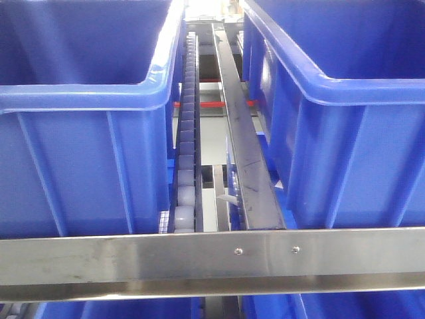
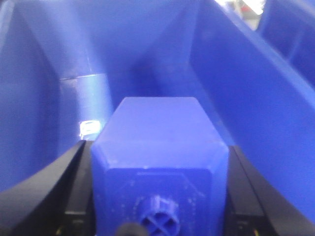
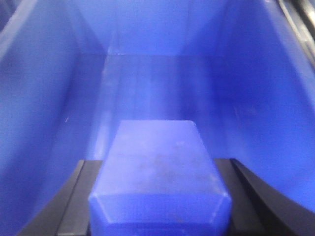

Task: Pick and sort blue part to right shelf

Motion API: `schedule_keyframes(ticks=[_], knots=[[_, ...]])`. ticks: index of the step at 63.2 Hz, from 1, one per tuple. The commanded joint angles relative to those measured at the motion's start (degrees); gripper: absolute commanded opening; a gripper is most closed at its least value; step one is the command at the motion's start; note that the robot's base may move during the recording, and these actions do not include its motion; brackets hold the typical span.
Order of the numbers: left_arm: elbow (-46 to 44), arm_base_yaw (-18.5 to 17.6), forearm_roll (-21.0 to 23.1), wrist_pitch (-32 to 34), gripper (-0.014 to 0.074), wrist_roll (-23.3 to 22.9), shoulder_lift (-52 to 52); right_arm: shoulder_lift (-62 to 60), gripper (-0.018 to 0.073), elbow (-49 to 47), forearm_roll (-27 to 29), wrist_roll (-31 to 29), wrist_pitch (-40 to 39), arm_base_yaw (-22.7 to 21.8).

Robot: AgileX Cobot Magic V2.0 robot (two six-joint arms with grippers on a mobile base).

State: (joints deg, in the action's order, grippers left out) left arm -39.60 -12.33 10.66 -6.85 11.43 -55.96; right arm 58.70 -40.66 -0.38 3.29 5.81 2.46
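Left claw (image 2: 157, 196) grips a blue part (image 2: 160, 162) between its black fingers (image 2: 59, 191), held inside a blue bin (image 2: 266, 108). Right claw (image 3: 157, 196) clamps another blue block (image 3: 157, 172) inside a bin (image 3: 39, 98). Front view: front steel rail, two bins, no arms visible.

The brushed stainless-steel front rail (image 1: 166, 262) looks smooth and faintly streaked. The large blue plastic bins (image 1: 80, 166) are glossy and ribbed. The small blue plastic block (image 2: 160, 147) appears matt, perhaps finely layered; blur hides detail.
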Motion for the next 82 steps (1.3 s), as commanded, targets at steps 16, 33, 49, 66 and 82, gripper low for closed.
schedule_keyframes(ticks=[16,33,49,66,82], knots=[[-4.51,-0.50,2.56,6.25,0.0507,0.28,-4.02,2.74,0.0613,-3.44,-0.38,-0.47,-6.34,0.99],[-4.51,-0.50,2.56,6.08,0.0503,0.28,-3.90,2.35,0.0626,-3.49,-0.38,-0.47,-4.08,0.99],[-4.51,-0.50,2.45,6.08,0.0382,0.28,-0.31,-1.91,0.0601,-3.49,-0.38,-0.47,0.84,0.94],[-4.51,-0.50,2.45,6.08,0.0127,0.28,4.72,-6.90,0.0095,-3.49,-0.38,-0.47,5.93,0.79],[-3.83,0.03,2.45,3.67,0.0123,0.28,8.73,-10.83,0.0055,-3.49,-0.49,-0.47,8.31,0.79]])
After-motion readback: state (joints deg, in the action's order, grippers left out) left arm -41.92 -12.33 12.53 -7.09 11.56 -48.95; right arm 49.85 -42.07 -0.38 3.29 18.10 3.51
